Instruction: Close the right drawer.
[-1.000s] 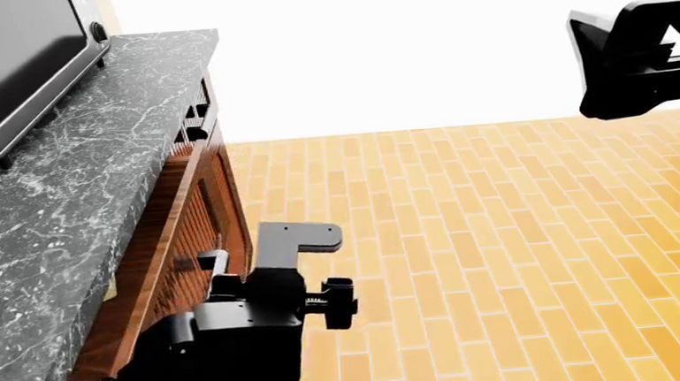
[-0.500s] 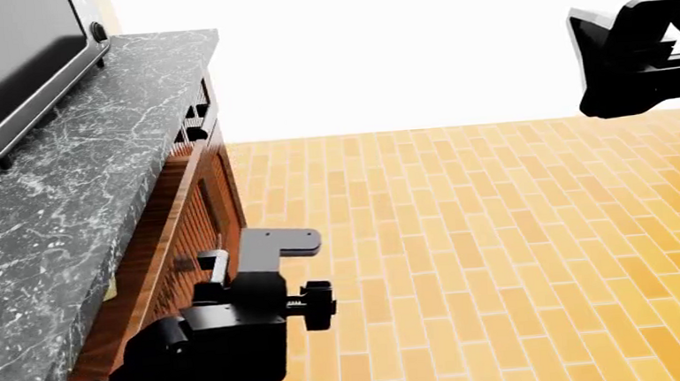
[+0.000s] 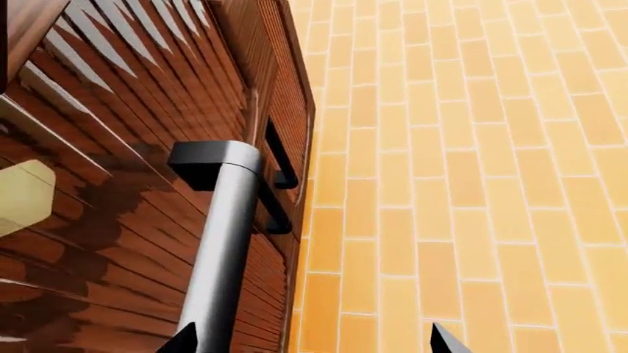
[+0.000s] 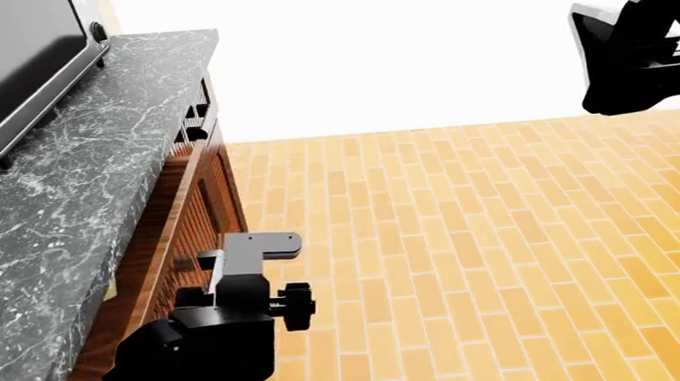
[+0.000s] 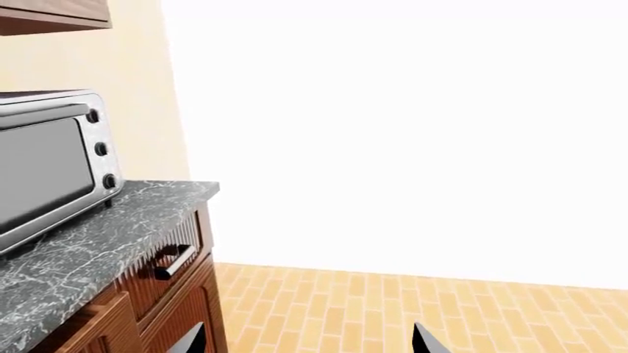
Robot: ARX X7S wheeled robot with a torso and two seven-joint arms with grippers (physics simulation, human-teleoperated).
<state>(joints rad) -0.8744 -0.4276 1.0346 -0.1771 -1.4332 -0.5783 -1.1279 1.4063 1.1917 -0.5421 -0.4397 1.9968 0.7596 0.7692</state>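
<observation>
The left tool (image 4: pixel 241 260), fingers spread and holding nothing, sat against the reddish-brown ribbed right drawer (image 4: pixel 190 244) beneath the grey marble counter (image 4: pixel 69 207).

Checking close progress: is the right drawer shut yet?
Not yet, apparently: drawer juts out past the neighbouring front under the counter; left gripper is at its front panel.

One toaster oven (image 5: pixel 44 165) with three knobs (image 5: pixel 101 148) sits on one marble countertop (image 4: pixel 68 198). One drawer bar handle (image 5: pixel 173 260) shows under the counter edge, and one silver drawer handle with black ends at the left gripper's (image 4: pixel 245 249) fingertips.
</observation>
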